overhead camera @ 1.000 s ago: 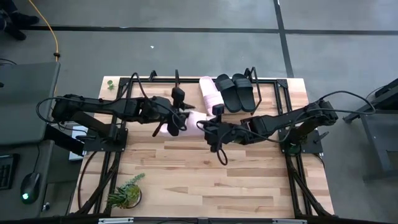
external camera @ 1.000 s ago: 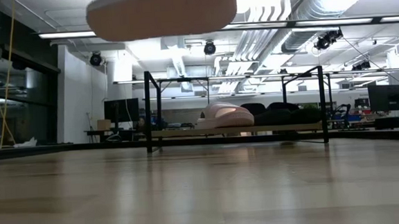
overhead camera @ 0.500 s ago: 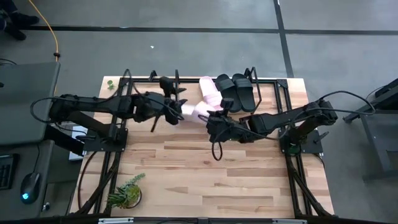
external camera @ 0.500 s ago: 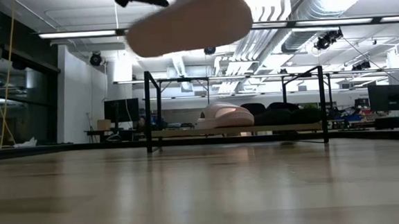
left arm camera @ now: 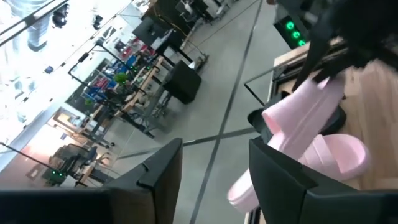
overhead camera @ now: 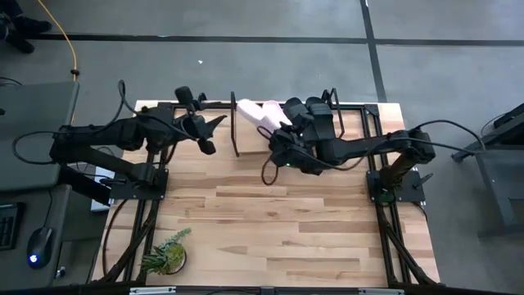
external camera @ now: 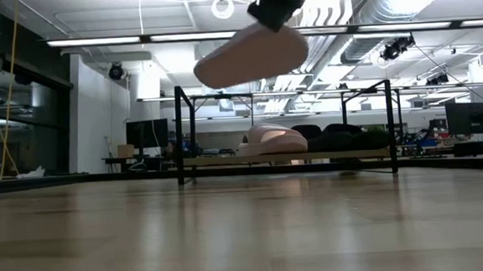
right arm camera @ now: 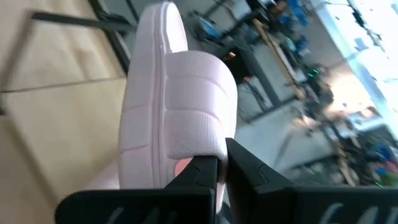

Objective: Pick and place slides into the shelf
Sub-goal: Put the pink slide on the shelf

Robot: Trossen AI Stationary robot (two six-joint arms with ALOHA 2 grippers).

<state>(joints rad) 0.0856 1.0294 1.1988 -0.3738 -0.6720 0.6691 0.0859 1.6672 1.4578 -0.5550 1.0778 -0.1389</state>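
Note:
My right gripper [overhead camera: 282, 133] is shut on a pale pink slide [overhead camera: 255, 115], held in the air over the left half of the shelf [overhead camera: 234, 131] at the table's far edge. In the low view the slide [external camera: 249, 55] shows its sole well above the shelf's board [external camera: 218, 160]. A second pink slide [external camera: 271, 139] and two black slides [overhead camera: 315, 121] lie on that board. My left gripper [overhead camera: 213, 135] hovers open and empty to the left of the shelf; its wrist view looks at the held slide [left arm camera: 305, 112]. My right gripper pinches the edge of the slide's wide strap [right arm camera: 208, 152] between its two fingers [right arm camera: 249, 169]. The fingers come from the table's right, nearly level. The slide is lifted clear of shelf and table, lying across the shelf's length with its far end toward the left.
A small potted plant [overhead camera: 168, 252] stands at the near left corner. A larger black frame [overhead camera: 372, 131] runs around the table's sides. The wooden tabletop [overhead camera: 270, 221] lies bare between the arms and the near edge.
My left gripper has come away from the pink slide and drawn back up and toward the far left. My right gripper has carried the slide alone from mid-table toward the far edge, over the shelf, turning it about on the way.

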